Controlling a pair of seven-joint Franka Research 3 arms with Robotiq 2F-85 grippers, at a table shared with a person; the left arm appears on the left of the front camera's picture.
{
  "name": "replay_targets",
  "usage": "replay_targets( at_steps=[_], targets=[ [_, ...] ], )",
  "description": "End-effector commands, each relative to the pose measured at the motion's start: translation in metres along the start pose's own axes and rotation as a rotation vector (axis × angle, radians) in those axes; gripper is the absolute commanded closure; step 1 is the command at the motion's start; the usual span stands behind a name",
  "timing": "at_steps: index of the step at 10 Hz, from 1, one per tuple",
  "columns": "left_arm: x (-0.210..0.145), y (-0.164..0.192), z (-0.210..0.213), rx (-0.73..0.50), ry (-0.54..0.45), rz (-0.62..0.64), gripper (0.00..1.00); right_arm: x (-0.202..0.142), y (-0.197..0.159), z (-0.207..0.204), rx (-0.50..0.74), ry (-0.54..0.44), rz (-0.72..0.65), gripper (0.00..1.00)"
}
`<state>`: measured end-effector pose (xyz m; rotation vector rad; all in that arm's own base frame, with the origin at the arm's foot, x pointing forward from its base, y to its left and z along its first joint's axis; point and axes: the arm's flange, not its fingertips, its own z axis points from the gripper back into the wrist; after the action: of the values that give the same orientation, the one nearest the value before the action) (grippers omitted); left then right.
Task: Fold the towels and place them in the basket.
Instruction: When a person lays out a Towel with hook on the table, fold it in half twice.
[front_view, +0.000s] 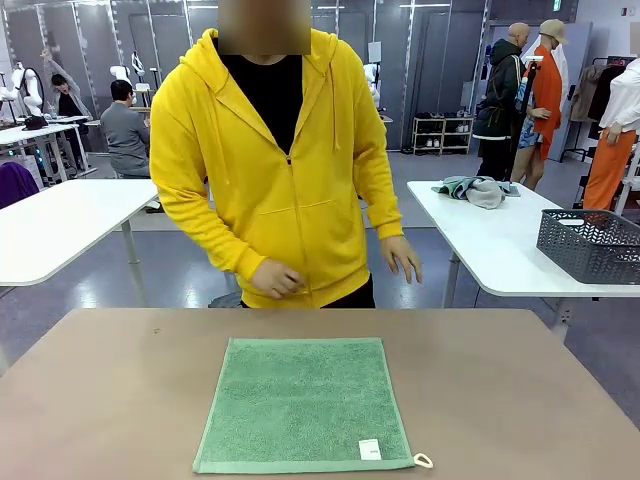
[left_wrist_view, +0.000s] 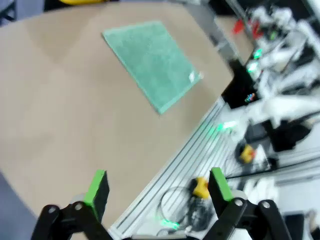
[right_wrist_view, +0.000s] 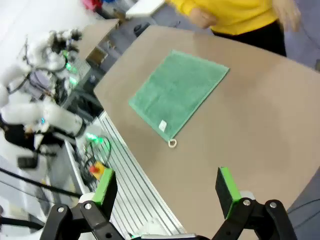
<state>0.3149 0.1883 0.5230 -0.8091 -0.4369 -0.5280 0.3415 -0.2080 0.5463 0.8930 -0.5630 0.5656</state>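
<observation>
Basket (front_view: 590, 245) is seen on the right side table (front_view: 480, 240); contents unclear. Green towel (front_view: 305, 405) is laid flat mid-table, squared to it (near-square, loop (front_view: 423, 460) at near-right corner). Left gripper (left_wrist_view: 159, 175) and right gripper (right_wrist_view: 165, 175) are held agape, empty.

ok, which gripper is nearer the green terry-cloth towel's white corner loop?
Right, probably. The right gripper hangs open over the table's near edge, well away from the white loop; left gripper over that edge, further off.

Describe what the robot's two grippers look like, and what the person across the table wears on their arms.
The left gripper and right gripper match: black linked fingers with round pivot bolts, tipped with bright green pads. The person wears a yellow zip hoodie with long sleeves down to the wrists.
</observation>
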Motion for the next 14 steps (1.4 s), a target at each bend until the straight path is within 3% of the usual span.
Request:
replay_targets(
  at_steps=[1,2,3,4,5,7,10,12,13,14],
  targets=[
    [0.022,-0.047,-0.011,0.185,0.158,-0.287,0.0,0.023,0.032,-0.021,-0.083,0.181,0.27,0.0],
    [0.032,-0.076,-0.025,0.22,0.235,-0.433,0.0,0.034,0.052,-0.036,-0.105,0.255,0.378,0.0],
    [0.038,-0.105,-0.047,0.333,0.341,-0.582,0.0,0.038,0.068,-0.055,-0.152,0.365,0.48,0.0],
    [0.039,-0.136,-0.08,0.394,0.477,-0.763,0.0,0.043,0.089,-0.082,-0.158,0.454,0.574,0.0],
    [0.037,-0.156,-0.112,0.439,0.553,-0.897,0.0,0.042,0.103,-0.109,-0.196,0.53,0.652,0.0],
    [0.028,-0.178,-0.161,0.412,0.563,-1.061,0.0,0.028,0.121,-0.157,-0.175,0.584,0.782,0.0],
    [0.023,-0.179,-0.197,0.433,0.558,-1.098,0.0,0.009,0.126,-0.197,-0.178,0.656,0.873,0.0],
    [0.029,-0.175,-0.196,0.404,0.488,-1.023,0.0,0.007,0.126,-0.197,-0.234,0.624,0.78,0.0],
    [0.046,-0.196,-0.187,0.407,0.561,-1.113,0.0,0.009,0.129,-0.204,-0.177,0.646,0.856,0.0],
    [0.046,-0.196,-0.187,0.407,0.561,-1.113,0.0,0.009,0.129,-0.204,-0.177,0.646,0.856,0.0]
  ],
)
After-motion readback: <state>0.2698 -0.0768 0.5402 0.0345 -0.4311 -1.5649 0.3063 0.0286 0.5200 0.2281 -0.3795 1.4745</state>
